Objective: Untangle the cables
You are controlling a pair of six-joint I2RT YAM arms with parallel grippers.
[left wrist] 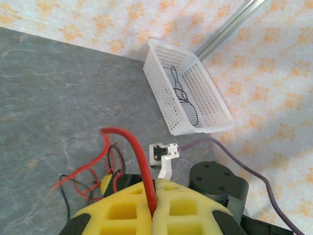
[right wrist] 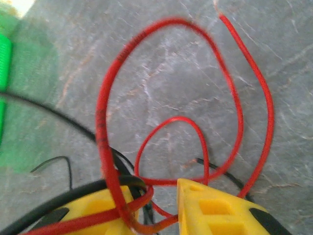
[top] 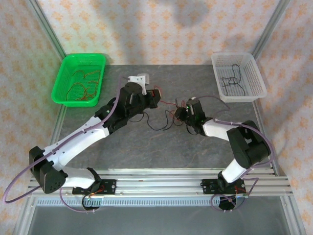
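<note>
Left pincer [left wrist: 152, 198] is closed, its yellow pads pressed together on a red cable [left wrist: 134, 147] that arches up and away from them. The right pincer [right wrist: 164, 213] stands a narrow gap apart; red loops [right wrist: 105, 98] and a black cable [right wrist: 49, 112] run into that gap, but I cannot tell whether the jaws press on them. The top view shows both pincers facing each other over the middle of the table [top: 146, 152], with the tangle of cables [top: 166, 116] strung thinly between and below them. That view also shows a green basket [top: 83, 55] at the far left corner holding red cables, and a white basket [top: 234, 54] at the far right corner. The left wrist view shows the white basket's mesh wall and the black cable [left wrist: 181, 93] lying inside it. The left arm stretches diagonally from the near left corner towards the centre, while the right arm bends at an elbow near the right edge and reaches back leftward.
</note>
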